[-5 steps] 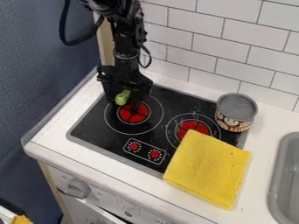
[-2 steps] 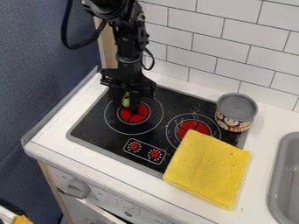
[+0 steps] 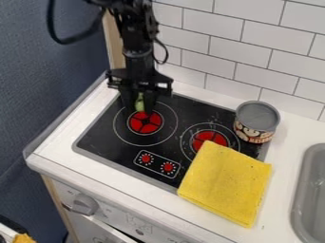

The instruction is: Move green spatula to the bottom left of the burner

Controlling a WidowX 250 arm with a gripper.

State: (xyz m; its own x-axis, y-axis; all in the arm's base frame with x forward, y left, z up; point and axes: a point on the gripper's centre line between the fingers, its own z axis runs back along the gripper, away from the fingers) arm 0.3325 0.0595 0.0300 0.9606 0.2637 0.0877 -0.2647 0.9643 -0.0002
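So the gripper [image 3: 139, 108] has the green spatula [image 3: 139, 102] pinched, right at the left burner's [image 3: 145, 124] far side.

White counter [image 3: 66, 133], black cooktop [image 3: 105, 142] set into it. Clock read from cooktop centre, as I see it standing here: left burner [image 3: 145, 122] at 10, right burner [image 3: 209, 136] at 3, both with red middles. Two-knob panel [image 3: 157, 164] at 6. Can [image 3: 257, 123] with grey top upright between 2 and 3, at cooktop's right end. Yellow cloth [image 3: 225, 182] flat between 4 and 5, part on cooktop, part on counter, near can, apart from it. Grey sink [image 3: 300, 182] let into counter at 4.
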